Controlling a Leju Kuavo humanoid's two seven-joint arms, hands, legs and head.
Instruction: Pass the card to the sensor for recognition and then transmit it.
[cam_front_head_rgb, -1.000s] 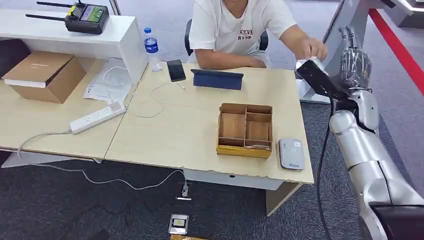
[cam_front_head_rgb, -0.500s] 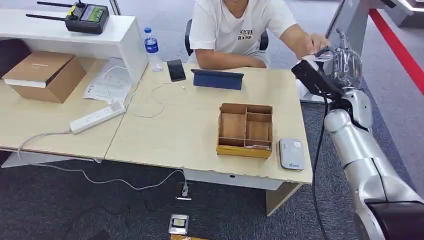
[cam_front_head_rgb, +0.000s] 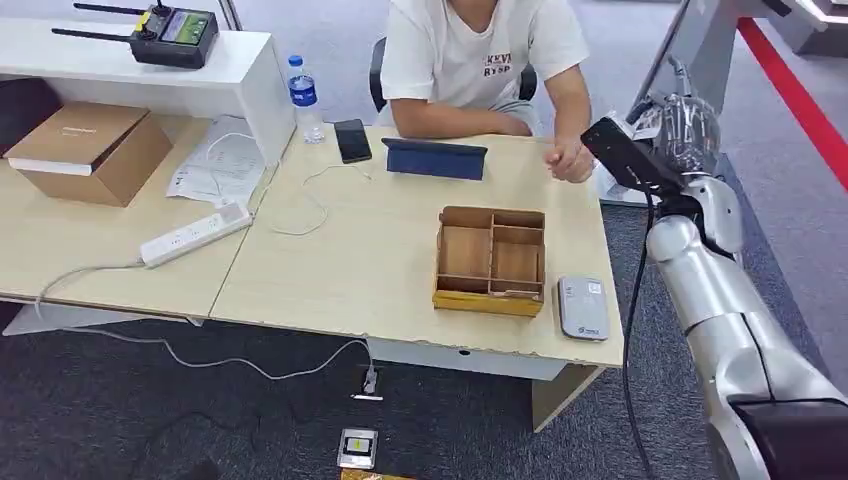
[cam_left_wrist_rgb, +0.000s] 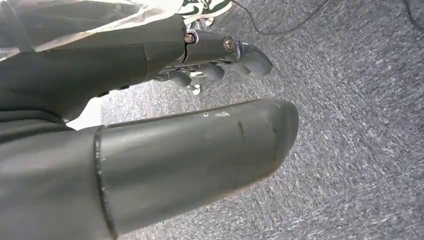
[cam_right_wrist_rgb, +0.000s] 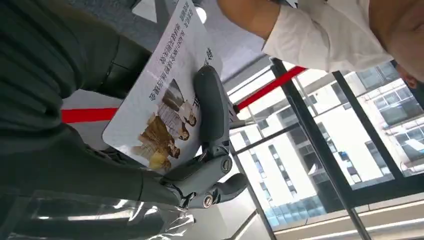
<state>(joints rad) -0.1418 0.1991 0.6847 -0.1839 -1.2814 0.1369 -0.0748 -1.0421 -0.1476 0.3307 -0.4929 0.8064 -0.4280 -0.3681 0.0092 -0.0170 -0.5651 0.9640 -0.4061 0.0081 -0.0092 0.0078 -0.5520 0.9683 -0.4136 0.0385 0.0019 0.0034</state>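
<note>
One white printed plastic card (cam_right_wrist_rgb: 165, 107) sat pinched in the right robot hand (cam_front_head_rgb: 680, 125), raised at the far right beyond the pale wooden counter (cam_front_head_rgb: 370, 260). The first step looked done: the card was in its grip. The next move would call for lowering it leftward and nearer onto the small grey rounded card sensor (cam_front_head_rgb: 583, 307), which lay at the counter's near right corner, just beside the brown wooden divided tray (cam_front_head_rgb: 491, 259). A seated person's hand (cam_front_head_rgb: 571, 160) rested on the far right edge, narrowing the path. The left robot hand (cam_left_wrist_rgb: 210, 60) hung over grey carpet, fingers loosely apart.
</note>
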